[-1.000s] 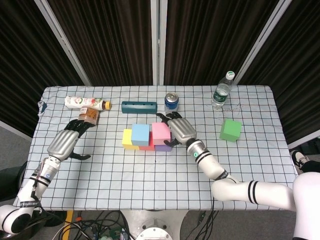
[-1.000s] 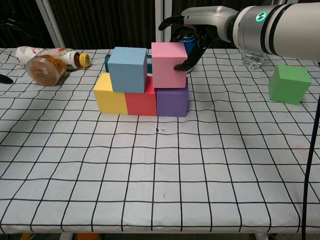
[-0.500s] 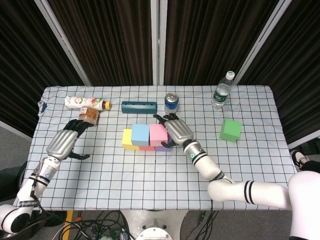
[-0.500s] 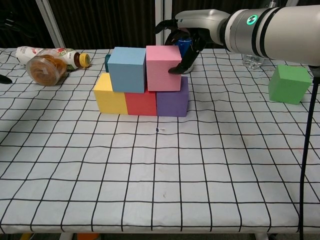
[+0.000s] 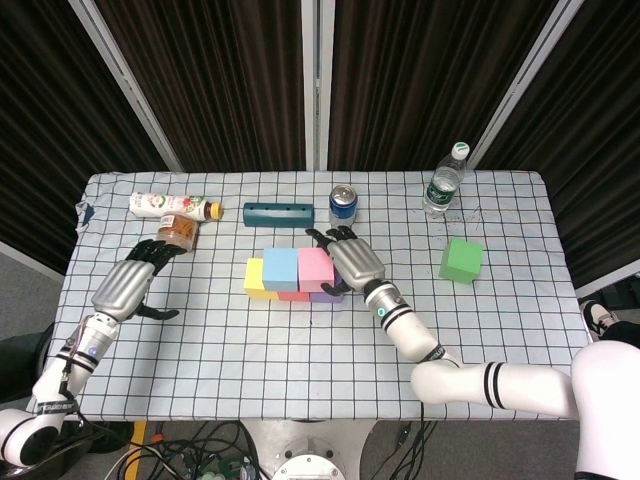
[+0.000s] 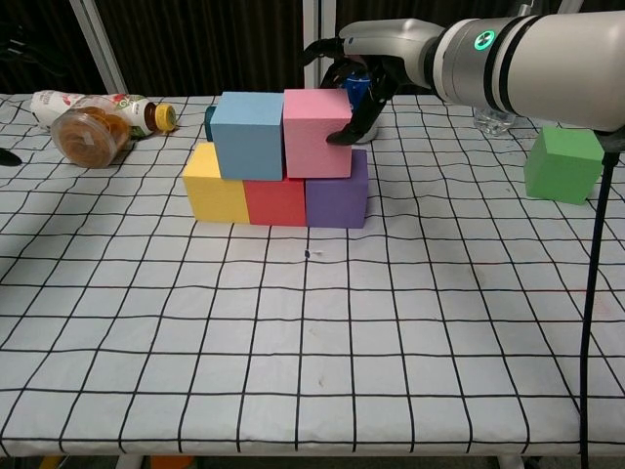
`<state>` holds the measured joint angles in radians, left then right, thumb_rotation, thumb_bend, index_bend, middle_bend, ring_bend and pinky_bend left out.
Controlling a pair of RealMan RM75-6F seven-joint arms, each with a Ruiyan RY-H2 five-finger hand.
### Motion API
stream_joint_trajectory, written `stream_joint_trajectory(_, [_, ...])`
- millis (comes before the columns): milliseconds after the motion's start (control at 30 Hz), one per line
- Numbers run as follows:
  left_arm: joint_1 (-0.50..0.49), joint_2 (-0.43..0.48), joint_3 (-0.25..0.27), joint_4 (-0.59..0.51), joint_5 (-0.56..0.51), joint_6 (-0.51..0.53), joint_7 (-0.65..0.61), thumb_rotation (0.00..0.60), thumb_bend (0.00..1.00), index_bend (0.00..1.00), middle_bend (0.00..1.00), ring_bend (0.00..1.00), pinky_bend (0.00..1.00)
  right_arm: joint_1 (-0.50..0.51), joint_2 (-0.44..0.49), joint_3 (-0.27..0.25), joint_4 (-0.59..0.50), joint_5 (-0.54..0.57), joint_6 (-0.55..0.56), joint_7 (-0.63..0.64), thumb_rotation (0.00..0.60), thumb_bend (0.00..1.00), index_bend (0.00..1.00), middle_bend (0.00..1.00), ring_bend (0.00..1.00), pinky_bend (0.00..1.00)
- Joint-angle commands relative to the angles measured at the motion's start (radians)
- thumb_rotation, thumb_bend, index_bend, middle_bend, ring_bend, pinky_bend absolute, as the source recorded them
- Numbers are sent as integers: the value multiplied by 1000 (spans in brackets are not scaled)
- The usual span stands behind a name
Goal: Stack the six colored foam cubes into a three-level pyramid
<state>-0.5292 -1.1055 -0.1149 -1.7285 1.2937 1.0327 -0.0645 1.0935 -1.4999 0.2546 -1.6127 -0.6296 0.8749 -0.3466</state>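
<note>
Left hand (image 5: 125, 287): mine, held above the bench (image 5: 500, 310) at its left side, fingers spread loosely toward the jar, holding nothing.
Jar (image 6: 90, 136): lying on its side at the far left, touching the bottle.
Bottle (image 6: 98, 103): white with an orange cap, tipped over just behind the jar.
Yellow cube (image 6: 215, 188): left end of the bottom row, touching the red cube.
Blue cube (image 6: 248, 135): second level, sitting across the seam of yellow and red, its right face against the pink cube.
Red cube (image 6: 275, 200): middle of the bottom row, mostly covered from above in the head view.
Teal block (image 5: 278, 214): long bar with small holes, lying behind the stack.
Pink cube (image 6: 316, 133): second level, on the red and purple cubes, flush beside blue.
Purple cube (image 6: 337, 197): right end of the bottom row, touching red.
Soda can (image 5: 343, 204): upright behind the stack, near my right fingers.
Right hand (image 5: 352, 263): mine, curved over the pink cube's right side, thumb pressed on its right face; I cannot tell whether I grip it or only touch it.
Water bottle (image 5: 446, 180): upright at the far right rear.
Green cube (image 6: 564, 162): alone on the bench, well apart to the right of the stack.
</note>
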Motion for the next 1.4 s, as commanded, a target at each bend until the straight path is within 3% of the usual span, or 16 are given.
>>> stream_joint_trajectory(33, [1, 0, -1, 1, 3, 2, -4, 600, 0, 164, 139, 62, 50, 2, -2, 0, -3, 7, 1, -4, 600, 205, 0, 300, 77, 0])
stream_joint_trajectory(433, [7, -3, 1, 9, 12, 5, -14, 600, 0, 164, 139, 62, 50, 4, -8, -1, -4, 26, 16, -27, 600, 201, 0, 284, 77, 0])
stream_joint_trajectory(1033, [15, -3, -1, 11, 24, 16, -25, 600, 0, 164, 139, 62, 50, -9, 8, -6, -26, 18, 20, -29, 600, 176, 0, 156, 53, 0])
stream_joint_trajectory(1400, [14, -2, -4, 8, 22, 15, -21, 600, 0, 164, 139, 61, 50, -21, 4, -5, -22, 4, 29, -18, 600, 195, 0, 264, 54, 0])
